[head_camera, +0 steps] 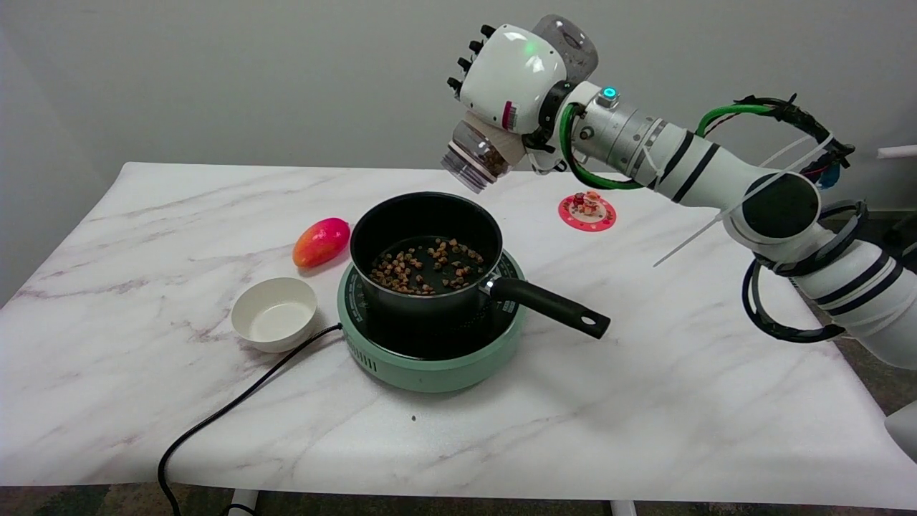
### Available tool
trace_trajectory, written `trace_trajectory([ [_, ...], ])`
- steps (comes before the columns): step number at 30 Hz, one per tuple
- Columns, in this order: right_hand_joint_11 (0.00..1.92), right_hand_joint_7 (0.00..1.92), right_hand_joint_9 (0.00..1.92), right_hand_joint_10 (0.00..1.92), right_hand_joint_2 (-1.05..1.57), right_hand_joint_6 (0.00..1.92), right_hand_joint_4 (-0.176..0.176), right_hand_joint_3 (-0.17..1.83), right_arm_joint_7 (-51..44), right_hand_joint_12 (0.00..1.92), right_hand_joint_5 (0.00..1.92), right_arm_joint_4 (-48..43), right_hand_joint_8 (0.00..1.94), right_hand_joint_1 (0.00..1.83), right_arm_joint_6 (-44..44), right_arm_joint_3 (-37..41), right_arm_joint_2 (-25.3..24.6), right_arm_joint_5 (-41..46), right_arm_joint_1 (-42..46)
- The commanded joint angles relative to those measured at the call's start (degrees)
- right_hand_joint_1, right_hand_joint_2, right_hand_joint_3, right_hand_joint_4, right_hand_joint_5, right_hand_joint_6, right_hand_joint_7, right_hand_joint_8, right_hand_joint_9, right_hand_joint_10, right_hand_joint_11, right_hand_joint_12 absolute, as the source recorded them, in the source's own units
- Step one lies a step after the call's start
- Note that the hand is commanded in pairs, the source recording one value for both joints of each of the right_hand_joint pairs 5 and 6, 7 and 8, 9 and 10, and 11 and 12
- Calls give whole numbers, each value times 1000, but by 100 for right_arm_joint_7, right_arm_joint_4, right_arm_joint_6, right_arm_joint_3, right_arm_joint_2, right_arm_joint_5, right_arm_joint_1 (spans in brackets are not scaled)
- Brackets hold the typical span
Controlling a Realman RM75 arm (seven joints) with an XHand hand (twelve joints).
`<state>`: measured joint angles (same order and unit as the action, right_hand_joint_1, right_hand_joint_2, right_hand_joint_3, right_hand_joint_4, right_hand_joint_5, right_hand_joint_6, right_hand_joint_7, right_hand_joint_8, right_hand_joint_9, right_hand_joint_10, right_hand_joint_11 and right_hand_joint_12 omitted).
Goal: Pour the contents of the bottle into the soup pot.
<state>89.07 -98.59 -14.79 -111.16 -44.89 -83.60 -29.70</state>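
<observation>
My right hand (pixel 512 75) grips a clear bottle (pixel 476 159) in the air above the pot's far right rim. The bottle is tilted mouth-down to the lower left, with brown bits still showing inside near its neck; its base sticks out behind the hand at the top. The black soup pot (pixel 424 247) stands on a green hot plate (pixel 430 358), its handle (pixel 551 308) pointing right. Brown pieces (pixel 423 269) lie scattered over the pot's bottom. The fingers wrap the far side of the bottle and are mostly hidden.
A white empty bowl (pixel 274 314) sits left of the hot plate, with a red-and-yellow mango (pixel 321 242) behind it. The hot plate's black cable (pixel 229 412) runs to the front left edge. A small red coaster with figures (pixel 587 210) lies at the back right.
</observation>
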Motion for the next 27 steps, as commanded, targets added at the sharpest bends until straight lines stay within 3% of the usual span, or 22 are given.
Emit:
trace_trajectory([
  [1, 1183, 1913, 1329, 1329, 1145, 1920, 0, 572, 30, 1183, 1920, -23, 1913, 1352, 44, 55, 51, 15, 87],
  [27, 1176, 1906, 1312, 1312, 1100, 1920, 0, 595, -4, 1176, 1920, 31, 1906, 1364, -23, 81, 17, -170, 275],
])
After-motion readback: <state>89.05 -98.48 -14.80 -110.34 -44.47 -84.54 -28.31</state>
